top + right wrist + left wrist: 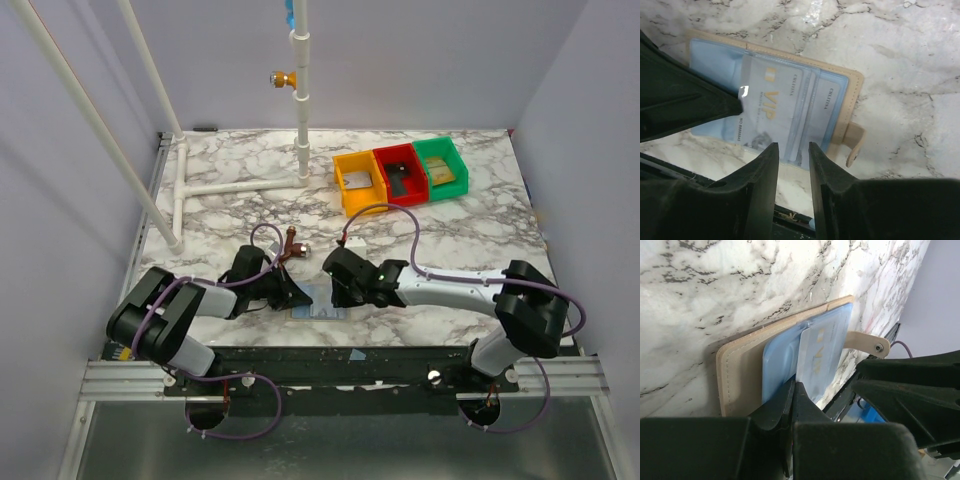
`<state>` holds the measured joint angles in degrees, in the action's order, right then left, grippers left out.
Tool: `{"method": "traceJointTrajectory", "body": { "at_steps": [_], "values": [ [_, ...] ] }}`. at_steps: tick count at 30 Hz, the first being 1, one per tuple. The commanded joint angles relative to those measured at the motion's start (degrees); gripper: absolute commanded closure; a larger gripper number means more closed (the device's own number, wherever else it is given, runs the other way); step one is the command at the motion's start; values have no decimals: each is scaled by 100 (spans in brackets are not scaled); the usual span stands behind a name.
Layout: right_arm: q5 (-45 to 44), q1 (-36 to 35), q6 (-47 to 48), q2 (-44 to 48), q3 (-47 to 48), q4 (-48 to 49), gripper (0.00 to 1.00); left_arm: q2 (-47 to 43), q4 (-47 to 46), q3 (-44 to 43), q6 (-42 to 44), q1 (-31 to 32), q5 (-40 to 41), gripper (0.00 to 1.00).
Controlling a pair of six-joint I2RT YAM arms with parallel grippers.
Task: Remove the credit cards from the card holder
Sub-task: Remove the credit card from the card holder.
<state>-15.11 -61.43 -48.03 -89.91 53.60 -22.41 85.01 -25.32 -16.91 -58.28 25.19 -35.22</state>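
Touches open card holder [832, 107] with clenched left gripper [793, 388] tips. Holds released right gripper [792, 148] jaws apart at its near edge, VIP card [765, 105] just ahead.

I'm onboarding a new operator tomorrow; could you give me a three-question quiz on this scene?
1. True or false: the card holder lies closed on the marble table.
2. Which shows a gap between its fingers? A. left pincer B. right pincer C. neither
3. Fill in: the front card in the holder reads ___.
Key: 1 false, it lies open; 2 B; 3 VIP.
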Motion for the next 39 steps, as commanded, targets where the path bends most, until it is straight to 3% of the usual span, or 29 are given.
{"method": "traceJointTrajectory", "body": {
  "at_steps": [1,9,18,25,31,39],
  "values": [
    [444,99,-101,-71,-129,325,65,208,165,205,-17,3,126,100],
    [488,121,-119,-409,-98,412,65,109,472,190,89,-23,305,100],
    [388,124,-73,-654,63,362,66,-308,1614,-20,615,-76,863,100],
    [68,122,26,-950,202,66,71,-372,1724,-58,694,-76,894,100],
    [-295,114,80,-1133,271,-279,83,-397,1790,-80,712,-78,936,100],
    [-631,-72,146,-1499,499,-611,84,-465,1948,-172,764,-76,984,100]
  ]
}}
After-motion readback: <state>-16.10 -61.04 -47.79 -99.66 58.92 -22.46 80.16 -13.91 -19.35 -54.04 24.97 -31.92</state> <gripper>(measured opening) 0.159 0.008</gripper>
